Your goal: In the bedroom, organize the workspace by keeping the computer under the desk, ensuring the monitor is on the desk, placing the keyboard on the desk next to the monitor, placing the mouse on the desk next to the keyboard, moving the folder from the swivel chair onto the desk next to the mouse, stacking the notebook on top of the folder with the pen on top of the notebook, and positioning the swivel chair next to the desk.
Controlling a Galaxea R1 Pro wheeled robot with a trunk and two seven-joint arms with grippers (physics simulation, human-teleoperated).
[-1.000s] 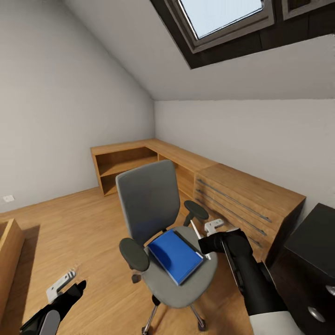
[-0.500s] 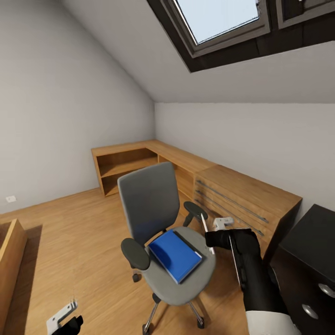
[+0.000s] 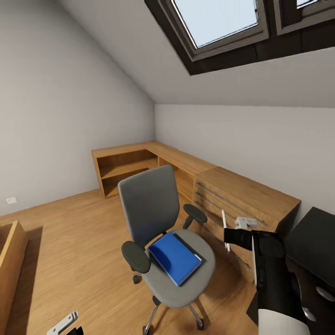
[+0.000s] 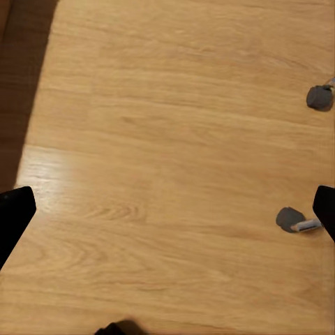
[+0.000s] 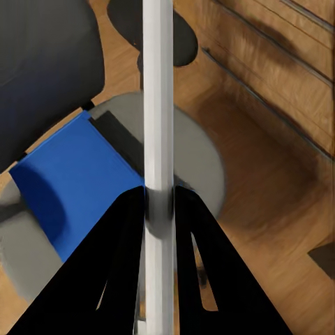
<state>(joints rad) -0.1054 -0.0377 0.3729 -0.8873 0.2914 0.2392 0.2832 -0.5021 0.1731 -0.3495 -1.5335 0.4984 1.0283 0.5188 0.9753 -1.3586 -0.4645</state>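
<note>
The grey swivel chair (image 3: 150, 204) stands on the wood floor in the middle of the room. A blue folder (image 3: 176, 257) lies flat on its seat, with a dark strip, perhaps the notebook (image 3: 193, 246), along the folder's far side. To the right of the chair, over the floor, my right gripper (image 3: 229, 237) is shut on the white pen (image 3: 224, 229), which it holds upright; in the right wrist view the pen (image 5: 158, 105) runs between the black fingers (image 5: 125, 230). My left gripper (image 4: 167, 213) hangs open over bare floor at the lower left. The black desk (image 3: 321, 228) is at the far right.
A light wooden dresser (image 3: 251, 195) runs along the right wall into a low corner shelf unit (image 3: 125, 163). A wooden piece (image 3: 9, 251) stands at the left edge. Chair casters (image 4: 287, 218) rest on the floor near my left gripper. A skylight (image 3: 218, 18) is overhead.
My right arm has carried the pen up and to the right, away from the chair seat toward the desk. My left arm has dropped lower and almost out of the head view.
</note>
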